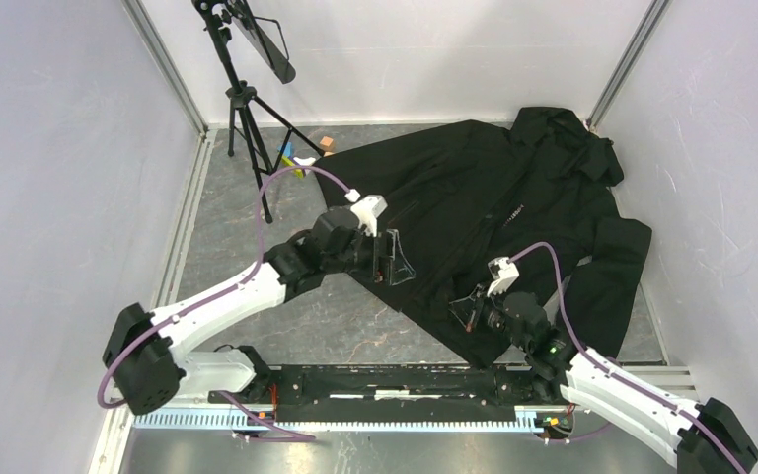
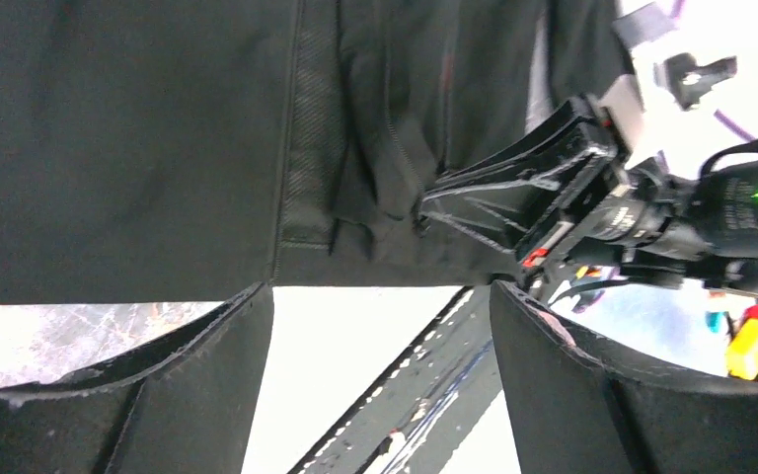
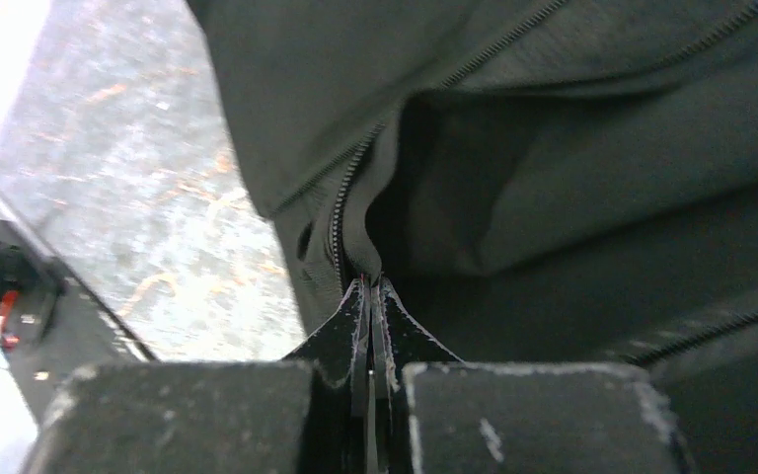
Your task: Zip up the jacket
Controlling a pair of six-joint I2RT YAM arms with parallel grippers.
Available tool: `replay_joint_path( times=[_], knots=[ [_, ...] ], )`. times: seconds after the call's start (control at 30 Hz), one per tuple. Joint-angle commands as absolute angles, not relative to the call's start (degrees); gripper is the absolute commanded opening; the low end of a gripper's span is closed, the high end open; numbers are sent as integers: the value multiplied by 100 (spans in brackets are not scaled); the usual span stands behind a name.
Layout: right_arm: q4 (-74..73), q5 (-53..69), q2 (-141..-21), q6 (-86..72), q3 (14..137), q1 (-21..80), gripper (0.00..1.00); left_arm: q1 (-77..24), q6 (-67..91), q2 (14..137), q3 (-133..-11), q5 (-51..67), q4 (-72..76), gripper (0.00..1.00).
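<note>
Well, from above, the jacket (image 1: 513, 197) lies spread over the right half of the table (image 1: 355, 321), with my left gripper (image 1: 393, 259) at its near-left edge and my right gripper (image 1: 467, 308) at the near hem. If the two pull unevenly, I judge the cloth could bunch or drag across the table. On my left wrist camera my fingers (image 2: 188, 395) stand wide apart with nothing between them, just short of the hem (image 2: 109, 281), so closing here would likely catch air or a single layer. On my right wrist camera my fingertips (image 3: 355, 331) are pressed together on the lower end of the zipper (image 3: 339, 212). That hold looks thin, and a tug could slip it free or snag the teeth.
</note>
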State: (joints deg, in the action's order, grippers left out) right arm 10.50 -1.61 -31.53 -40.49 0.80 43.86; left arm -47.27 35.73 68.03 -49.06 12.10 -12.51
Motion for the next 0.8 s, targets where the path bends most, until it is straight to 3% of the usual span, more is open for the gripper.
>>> replay_joint_path(
  times=[0.0,0.2,0.4,0.53,0.77],
  knots=[
    [126,-633,-3221,-3143,173,4394,0,-4712,2711,7528,-5488,1289,-2018,83],
    [380,-217,-3226,-2639,229,4390,0,-4702,1921,8936,-6581,1637,-3077,68],
    [554,-80,-3390,-2441,235,4391,0,-4728,1534,9979,-7455,1236,-3658,54],
    [611,-80,-3418,-2405,190,4393,0,-4858,1410,10443,-7836,812,-3847,70],
    [889,-18,-3433,-2448,55,4391,0,-5074,1380,11169,-8391,261,-4106,70]
  ],
)
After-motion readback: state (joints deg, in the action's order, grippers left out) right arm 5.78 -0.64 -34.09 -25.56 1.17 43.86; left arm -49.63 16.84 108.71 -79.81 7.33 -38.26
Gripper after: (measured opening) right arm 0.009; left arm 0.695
